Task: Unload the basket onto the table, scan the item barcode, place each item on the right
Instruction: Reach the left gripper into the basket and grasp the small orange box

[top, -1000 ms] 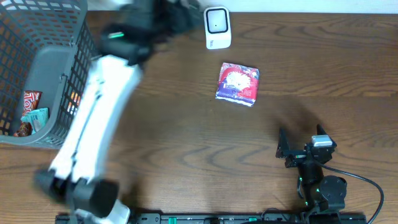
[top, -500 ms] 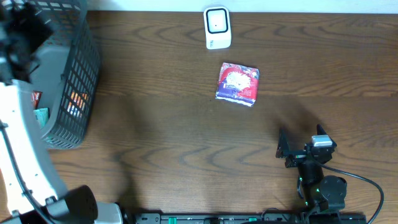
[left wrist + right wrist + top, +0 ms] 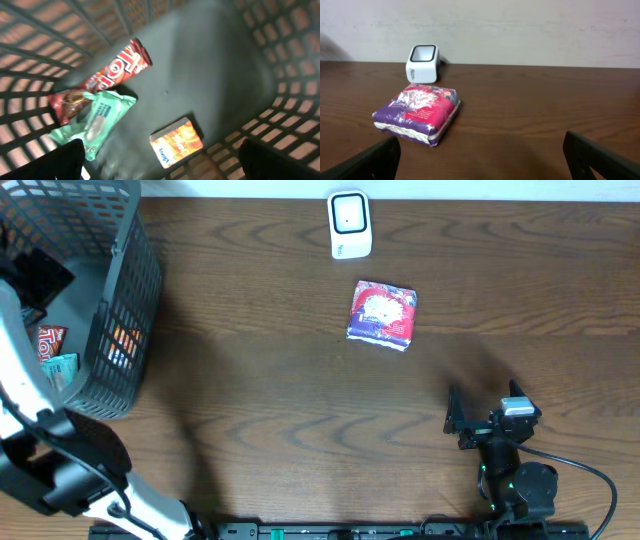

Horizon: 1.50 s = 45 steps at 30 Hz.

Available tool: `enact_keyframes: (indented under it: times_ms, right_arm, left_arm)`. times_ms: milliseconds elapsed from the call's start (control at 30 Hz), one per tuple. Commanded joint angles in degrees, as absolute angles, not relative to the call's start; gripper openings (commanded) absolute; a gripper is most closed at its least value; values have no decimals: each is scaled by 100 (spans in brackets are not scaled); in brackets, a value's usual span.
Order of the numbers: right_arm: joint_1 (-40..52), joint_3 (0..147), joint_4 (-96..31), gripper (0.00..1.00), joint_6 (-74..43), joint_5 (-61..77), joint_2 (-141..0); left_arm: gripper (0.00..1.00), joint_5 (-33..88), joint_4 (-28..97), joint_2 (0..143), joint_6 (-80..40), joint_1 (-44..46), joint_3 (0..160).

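A purple and red packet (image 3: 382,313) lies flat on the table in front of the white scanner (image 3: 349,224). My left gripper (image 3: 43,288) hangs open inside the grey basket (image 3: 125,250). In the left wrist view its gripper (image 3: 165,170) is above an orange box (image 3: 176,141), a green packet (image 3: 97,122) and a red snack tube (image 3: 112,67), touching none. My right gripper (image 3: 483,400) rests open near the front right. From there the right gripper (image 3: 482,167) faces the packet (image 3: 417,112) and the scanner (image 3: 423,63), holding nothing.
The basket's mesh walls (image 3: 295,75) surround the left gripper closely. The basket stands at the table's far left edge. A pale wall (image 3: 520,30) runs behind the scanner. A black cable (image 3: 590,475) trails from the right arm's wrist.
My left arm has swung from near the scanner across to the left, and its gripper now hangs inside the basket. The right arm and the packet have not moved.
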State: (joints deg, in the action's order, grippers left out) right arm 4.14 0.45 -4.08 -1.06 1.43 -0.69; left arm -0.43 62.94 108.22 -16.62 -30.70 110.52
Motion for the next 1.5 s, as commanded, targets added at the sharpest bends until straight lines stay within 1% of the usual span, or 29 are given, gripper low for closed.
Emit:
enact_keyframes:
  times_ms: [0,167,267,400,600,700,933,1067,1133,1200,1333,1467]
  right_arm:
    - [408,32,-429,99,-167,97,-38]
    - [408,32,-429,99,-165,97,-38]
    - [408,32,-429,99,-167,97,-38]
    - [408,32,-429,99,-167,97,-38]
    - [408,32,-429,99,-167,97,-38]
    - [408,32,-429,99,-167,97,-38]
    - [408,32,-429,99,-167,97,-38]
    - [408,32,-429,99,-165,97,-38]
    - [408,32,-429,99,-165,97,-38]
    - [408,32,-429,99,-167,97,-38]
    - [408,32,-429,99,-167,97,-38]
    - [408,32,-429,99,-167,97,-38]
  left_arm:
    - [97,152,6375,11126,-1354,-3087,11010]
    - [97,235,6554,11721,-1223,-3105,11008]
    - [94,829,6595,12018,-847,-3107,11008]
    - [94,1354,6672,12401,-707,-3105,11008]
    - [94,1431,6834,12803,-681,-3076,10993]
    - [91,1715,6855,12899,-480,-3076,10958]
    - [86,1730,6799,12901,-438,-3079,10565]
    - [86,1730,6678,12901,-392,-3079,10300]
    - [74,1719,6626,12901,-357,-3079,10204]
    - [49,1688,6571,12901,-360,-3083,10149]
    - [8,1693,6573,12886,-447,-3109,10175]
    - [7,1706,6593,12726,-845,-3151,10294]
